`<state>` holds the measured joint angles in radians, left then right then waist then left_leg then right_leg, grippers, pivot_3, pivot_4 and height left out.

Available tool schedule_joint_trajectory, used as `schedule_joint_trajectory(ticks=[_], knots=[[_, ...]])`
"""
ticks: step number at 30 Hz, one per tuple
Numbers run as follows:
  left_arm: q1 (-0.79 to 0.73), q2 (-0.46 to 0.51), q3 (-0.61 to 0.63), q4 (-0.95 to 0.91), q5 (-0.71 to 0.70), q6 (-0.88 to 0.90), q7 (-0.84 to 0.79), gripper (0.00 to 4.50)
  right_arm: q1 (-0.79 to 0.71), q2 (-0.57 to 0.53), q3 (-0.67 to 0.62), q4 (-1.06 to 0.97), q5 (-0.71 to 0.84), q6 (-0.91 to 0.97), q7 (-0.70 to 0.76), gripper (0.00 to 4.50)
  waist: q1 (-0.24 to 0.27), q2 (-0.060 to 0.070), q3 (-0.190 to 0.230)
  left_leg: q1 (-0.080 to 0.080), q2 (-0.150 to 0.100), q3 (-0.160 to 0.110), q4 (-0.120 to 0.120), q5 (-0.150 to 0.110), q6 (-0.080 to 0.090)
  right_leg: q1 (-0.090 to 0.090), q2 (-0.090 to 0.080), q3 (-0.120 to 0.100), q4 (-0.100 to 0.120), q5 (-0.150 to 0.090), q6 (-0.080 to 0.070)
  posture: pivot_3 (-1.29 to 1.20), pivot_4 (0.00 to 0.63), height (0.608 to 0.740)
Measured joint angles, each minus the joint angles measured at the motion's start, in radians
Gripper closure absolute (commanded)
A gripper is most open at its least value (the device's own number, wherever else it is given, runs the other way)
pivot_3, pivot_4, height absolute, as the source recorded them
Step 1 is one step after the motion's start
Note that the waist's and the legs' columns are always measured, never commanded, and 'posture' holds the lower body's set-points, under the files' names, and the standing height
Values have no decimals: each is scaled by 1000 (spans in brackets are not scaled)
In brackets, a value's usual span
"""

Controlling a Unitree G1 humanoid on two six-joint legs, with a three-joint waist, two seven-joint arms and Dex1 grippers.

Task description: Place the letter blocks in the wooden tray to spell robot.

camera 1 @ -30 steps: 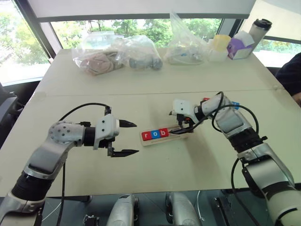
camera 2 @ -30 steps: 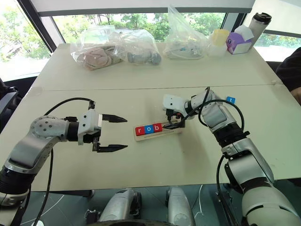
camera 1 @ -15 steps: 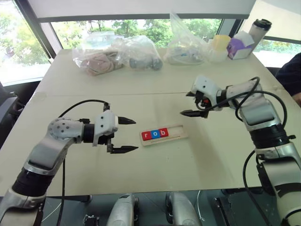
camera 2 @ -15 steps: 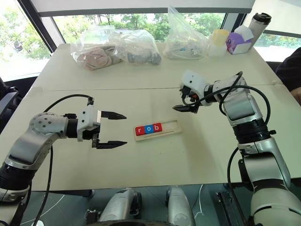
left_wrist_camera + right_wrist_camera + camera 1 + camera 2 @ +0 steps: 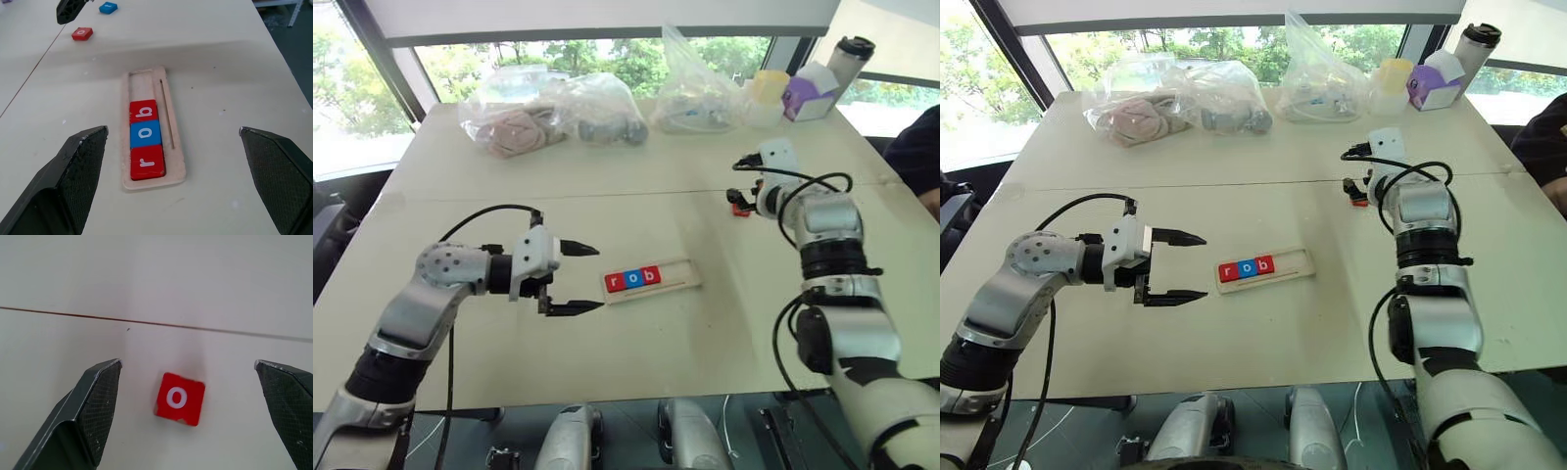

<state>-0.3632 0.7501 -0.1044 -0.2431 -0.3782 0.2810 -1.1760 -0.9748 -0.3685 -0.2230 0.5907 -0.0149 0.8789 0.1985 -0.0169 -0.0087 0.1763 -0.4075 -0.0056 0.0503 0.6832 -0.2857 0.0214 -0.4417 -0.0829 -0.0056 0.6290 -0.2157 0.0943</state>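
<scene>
Our right gripper [image 5: 188, 416] has left pale wooden tray [image 5: 675, 284], now hangs wide open over red "o" tile [image 5: 179, 398] on table. Tray holds r-o-b; "o", "t" outstanding. Left gripper [image 5: 583, 278] open, empty, beside tray.

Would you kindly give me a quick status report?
Both grippers open: left gripper beside wooden tray, right gripper over red o block. Tray reads r-o-b. Nothing blocking.
</scene>
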Motion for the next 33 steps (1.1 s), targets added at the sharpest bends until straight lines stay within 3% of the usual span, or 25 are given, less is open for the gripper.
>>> schedule_joint_trajectory(ticks=[7,13,18,30,33], knots=[[1,0,0,-8,-1,1,1,0,28,76,-70,-44,38,47,-167,101,-1,0,0,0,0,0,0,0,0,0,0,0,0,0,0,0,150,740],[-5,-17,2,-8,-6,13,15,0,53,73,-63,-34,41,22,-174,101,-4,0,0,0,0,0,0,0,0,0,1,0,0,0,0,0,150,740],[-75,-84,38,-3,-49,26,76,0,54,75,-55,29,48,-39,-175,101,-4,0,0,0,0,0,1,0,0,1,1,0,0,0,0,0,150,740],[-91,-82,71,-4,-115,127,108,0,-16,75,-57,192,81,-137,-195,101,-26,0,0,2,0,-1,1,1,0,3,2,0,0,0,0,0,150,740],[-80,-81,71,-4,-115,127,107,0,-28,75,-56,220,87,-158,-198,970,-27,0,0,2,0,-1,1,1,0,2,2,0,0,0,0,0,150,740]])
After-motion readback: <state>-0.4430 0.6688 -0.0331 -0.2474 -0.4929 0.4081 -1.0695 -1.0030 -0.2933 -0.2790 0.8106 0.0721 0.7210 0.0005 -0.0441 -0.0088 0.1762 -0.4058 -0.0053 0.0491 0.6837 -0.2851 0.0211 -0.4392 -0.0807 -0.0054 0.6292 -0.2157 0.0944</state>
